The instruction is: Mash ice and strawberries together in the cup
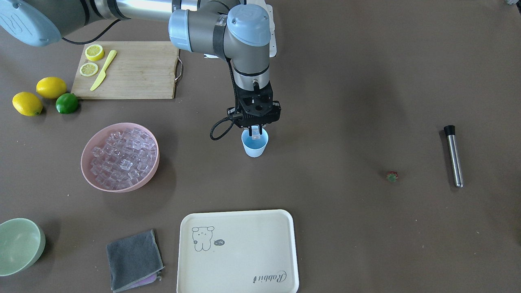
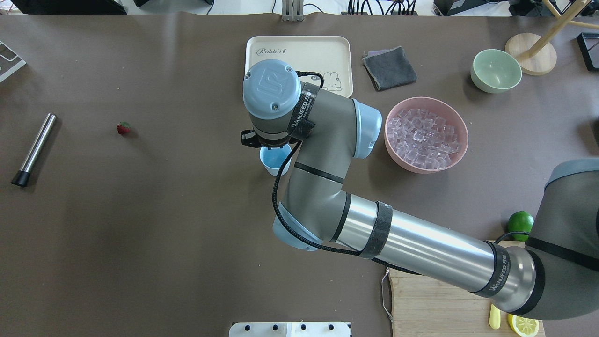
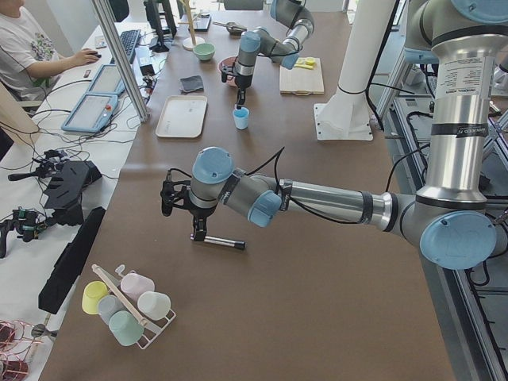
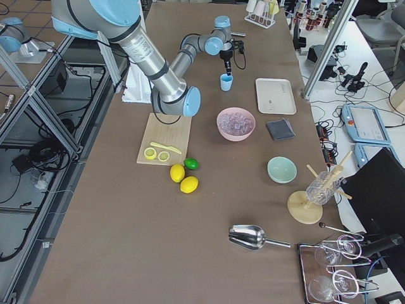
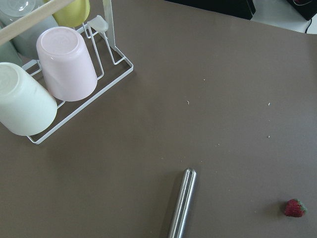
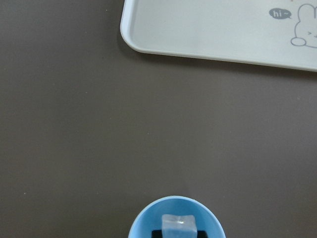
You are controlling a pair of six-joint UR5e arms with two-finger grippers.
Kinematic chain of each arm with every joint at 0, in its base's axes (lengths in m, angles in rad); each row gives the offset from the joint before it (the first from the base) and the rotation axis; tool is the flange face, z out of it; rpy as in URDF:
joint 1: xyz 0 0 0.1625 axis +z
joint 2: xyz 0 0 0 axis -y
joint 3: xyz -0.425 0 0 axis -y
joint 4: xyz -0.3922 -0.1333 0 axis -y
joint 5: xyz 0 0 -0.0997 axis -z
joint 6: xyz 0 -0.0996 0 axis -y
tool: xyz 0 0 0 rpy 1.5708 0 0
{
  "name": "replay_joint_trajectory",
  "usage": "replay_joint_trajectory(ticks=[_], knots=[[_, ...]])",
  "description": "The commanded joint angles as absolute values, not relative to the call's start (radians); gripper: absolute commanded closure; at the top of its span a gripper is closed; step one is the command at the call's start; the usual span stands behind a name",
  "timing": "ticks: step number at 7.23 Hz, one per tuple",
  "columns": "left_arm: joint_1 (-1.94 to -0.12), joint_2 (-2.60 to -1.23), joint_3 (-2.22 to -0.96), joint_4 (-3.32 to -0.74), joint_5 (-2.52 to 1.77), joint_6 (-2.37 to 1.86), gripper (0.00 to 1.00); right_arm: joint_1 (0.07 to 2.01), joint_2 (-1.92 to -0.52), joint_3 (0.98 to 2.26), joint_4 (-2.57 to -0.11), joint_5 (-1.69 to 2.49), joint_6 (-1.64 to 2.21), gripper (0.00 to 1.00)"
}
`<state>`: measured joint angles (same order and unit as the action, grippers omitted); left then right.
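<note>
— Above the cup (image 1: pixel 255 147), how do the fingers of the right gripper (image 1: pixel 255 131) stand?

— They are narrow and they pinch 1 ice cube (image 6: pixel 179 226). In the right wrist view the cube sits inside the circle of the blue rim, with dark pads on its 2 sides.

— Where is the other ice (image 1: pixel 122 156)?

— It fills the pink bowl (image 1: pixel 84 156), on the robot's right side of the cup, well apart from it.

— And the strawberry (image 1: pixel 392 176)?

— It lies on the table far to the robot's left of the cup, near a metal rod (image 1: pixel 454 156) with a black end.

— What does the left gripper (image 3: pixel 196 232) do?

— It hangs near that rod. I see it only in the side view, so I cannot tell how its fingers stand.

— Does something block the view?

— Yes. In the overhead view the right arm's wrist covers its gripper and a part of the cup.

— What else is around?

— A cream tray (image 1: pixel 244 244), a grey cloth (image 1: pixel 133 259) and a green bowl (image 1: pixel 20 244) lie on the operators' side. Behind the pink bowl there is a cutting board (image 1: pixel 138 77), with 2 lemons (image 1: pixel 51 87) and 1 lime (image 1: pixel 66 103) beside it.
</note>
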<state>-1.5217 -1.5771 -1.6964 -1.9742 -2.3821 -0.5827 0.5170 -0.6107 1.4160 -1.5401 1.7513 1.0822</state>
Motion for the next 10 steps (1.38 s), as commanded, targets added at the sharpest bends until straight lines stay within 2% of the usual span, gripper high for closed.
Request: replay_joint_trajectory(ticks=[1, 2, 3, 4, 5, 6, 9, 10], knots=[[-1.522, -1.578, -1.700, -1.971, -2.385, -0.583, 0.03, 0.506, -0.615, 1.394, -1.508, 1.749, 1.086, 1.00], [-1.522, -1.580, -1.697, -1.971, -2.385, -0.583, 0.03, 0.502, -0.630, 1.405, -1.506, 1.749, 1.088, 1.00], [-1.522, -1.589, -1.692, -1.971, -2.385, -0.583, 0.03, 0.497, -0.632, 1.404, -1.506, 1.741, 1.094, 0.60], [-1.522, -1.589, -1.693, -1.971, -2.387, -0.583, 0.03, 0.492, -0.640, 1.404, -1.505, 1.723, 1.092, 0.31], [-1.522, -1.586, -1.698, -1.971, -2.387, -0.583, 0.03, 0.492, -0.641, 1.408, -1.505, 1.723, 1.085, 0.20], [-1.522, -1.586, -1.695, -1.971, -2.387, -0.583, 0.03, 0.508, -0.640, 1.437, -1.514, 1.730, 1.078, 0.14], [-1.522, -1.583, -1.698, -1.973, -2.387, -0.583, 0.03, 0.696, -0.670, 1.535, -1.604, 1.952, 0.987, 0.17], [-1.522, -1.582, -1.701, -1.973, -2.387, -0.583, 0.03, 0.747, -0.761, 1.634, -1.655, 1.980, 0.874, 0.17]])
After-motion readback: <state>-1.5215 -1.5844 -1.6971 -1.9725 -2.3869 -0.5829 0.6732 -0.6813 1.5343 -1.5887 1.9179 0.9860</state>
